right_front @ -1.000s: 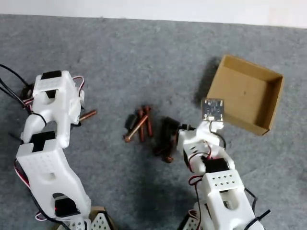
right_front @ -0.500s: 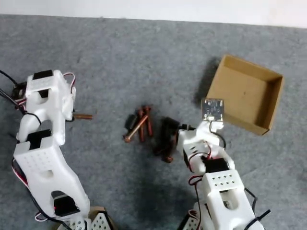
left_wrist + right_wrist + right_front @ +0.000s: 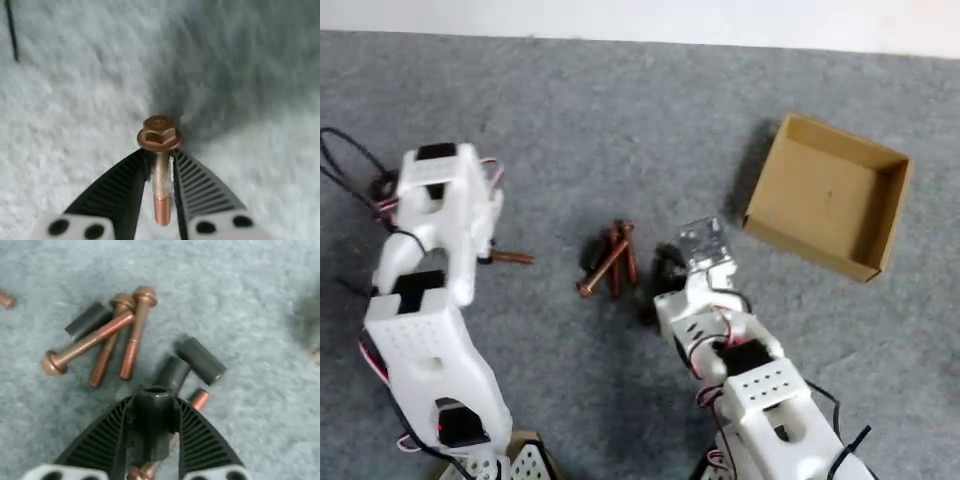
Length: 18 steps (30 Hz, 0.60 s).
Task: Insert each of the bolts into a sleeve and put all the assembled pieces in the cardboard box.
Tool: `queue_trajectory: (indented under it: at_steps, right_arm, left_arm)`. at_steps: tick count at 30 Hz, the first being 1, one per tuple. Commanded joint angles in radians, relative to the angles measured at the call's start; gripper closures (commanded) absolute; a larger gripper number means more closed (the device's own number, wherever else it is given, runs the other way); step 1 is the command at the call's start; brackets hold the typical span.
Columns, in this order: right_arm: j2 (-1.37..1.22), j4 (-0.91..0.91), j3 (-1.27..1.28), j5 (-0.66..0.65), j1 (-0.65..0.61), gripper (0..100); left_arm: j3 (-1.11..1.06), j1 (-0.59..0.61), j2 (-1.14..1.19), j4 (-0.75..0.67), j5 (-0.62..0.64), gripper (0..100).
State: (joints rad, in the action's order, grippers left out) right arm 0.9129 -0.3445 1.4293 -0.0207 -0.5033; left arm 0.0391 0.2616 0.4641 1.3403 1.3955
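The cardboard box sits open on the grey mat, right of the parts. The left gripper clamps one bolt. The right gripper clamps one sleeve. Between the arms lie four loose bolts, three of them crossed, and three loose sleeves.

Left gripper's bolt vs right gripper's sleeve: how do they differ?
The bolt in the left gripper is copper, the sleeve in the right gripper black. The bolt is slim with a flanged hex head; the sleeve is a thicker, hollow tube. Both sit clamped lengthwise.
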Motion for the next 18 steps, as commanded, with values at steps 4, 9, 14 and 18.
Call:
queue_trajectory:
  at_steps: [4, 9, 14, 18]
  right_arm:
    - [0.024, 0.096, 0.021, -0.021, -0.038, 99.4]
    - [0.025, 0.097, 0.019, -0.021, -0.038, 99.4]
    - [0.025, 0.097, 0.018, -0.021, -0.038, 99.4]
    - [0.025, 0.097, 0.016, -0.021, -0.039, 99.4]
  left_arm:
    - [-0.004, -0.134, -0.163, 0.029, -0.109, 100]
    - [-0.125, -0.214, -0.311, -0.008, -0.186, 100]
    - [-0.386, -0.268, -0.573, -0.184, -0.236, 100]
    - [-0.651, -0.265, -0.837, -0.396, -0.304, 100]
